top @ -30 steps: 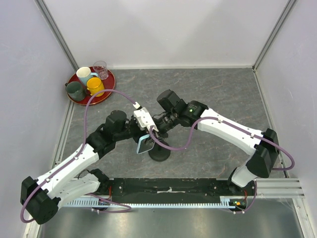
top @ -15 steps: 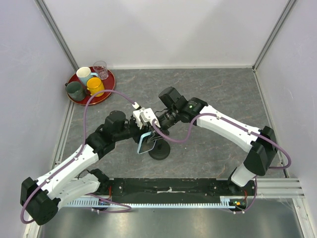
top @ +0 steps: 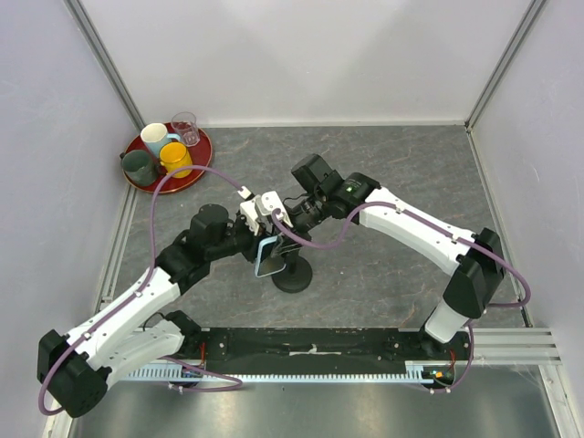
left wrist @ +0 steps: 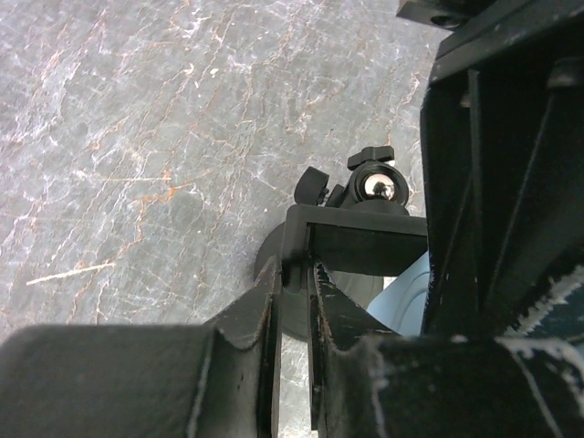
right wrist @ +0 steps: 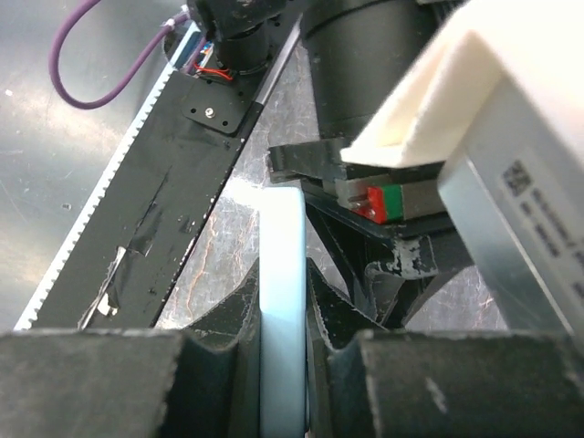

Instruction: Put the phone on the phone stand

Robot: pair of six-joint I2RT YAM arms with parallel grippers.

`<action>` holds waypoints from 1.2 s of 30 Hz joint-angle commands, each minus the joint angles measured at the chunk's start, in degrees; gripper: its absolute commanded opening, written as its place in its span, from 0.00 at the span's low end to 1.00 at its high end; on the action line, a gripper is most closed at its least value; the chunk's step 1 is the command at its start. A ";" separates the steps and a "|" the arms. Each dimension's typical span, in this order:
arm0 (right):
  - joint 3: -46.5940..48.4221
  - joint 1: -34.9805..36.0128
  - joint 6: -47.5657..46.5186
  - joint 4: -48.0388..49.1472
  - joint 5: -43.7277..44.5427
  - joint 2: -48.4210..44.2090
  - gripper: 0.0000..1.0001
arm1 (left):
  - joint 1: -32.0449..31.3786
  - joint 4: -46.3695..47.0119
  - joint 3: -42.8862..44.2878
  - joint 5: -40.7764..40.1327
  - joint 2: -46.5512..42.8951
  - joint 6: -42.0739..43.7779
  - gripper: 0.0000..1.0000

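Grey marble table (top: pixel 411 164): right pincer (right wrist: pixel 283 278) clamps phone (right wrist: pixel 281 228) edge; left pincer (left wrist: pixel 294 283) grips phone stand (left wrist: pixel 365 248) cradle.

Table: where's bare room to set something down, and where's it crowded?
Free: the table has a far strip from the red tray across to the right wall, and a patch between the right arm and that wall. Crowded: the middle, where the left gripper, right gripper, phone and phone stand bunch together, and the far-left corner with the tray's cups.
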 commanded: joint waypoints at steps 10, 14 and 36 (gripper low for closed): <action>-11.71 0.29 37.01 5.02 42.35 -10.85 0.00 | -2.60 15.96 -3.80 -23.81 -8.01 -14.74 0.02; -13.91 0.99 43.07 4.75 55.79 -15.87 0.00 | -2.69 17.90 -6.00 -31.32 -10.83 -14.57 0.02; -4.69 10.66 50.65 5.19 98.10 0.29 0.00 | -4.27 -1.33 1.02 -28.34 -11.45 -19.49 0.02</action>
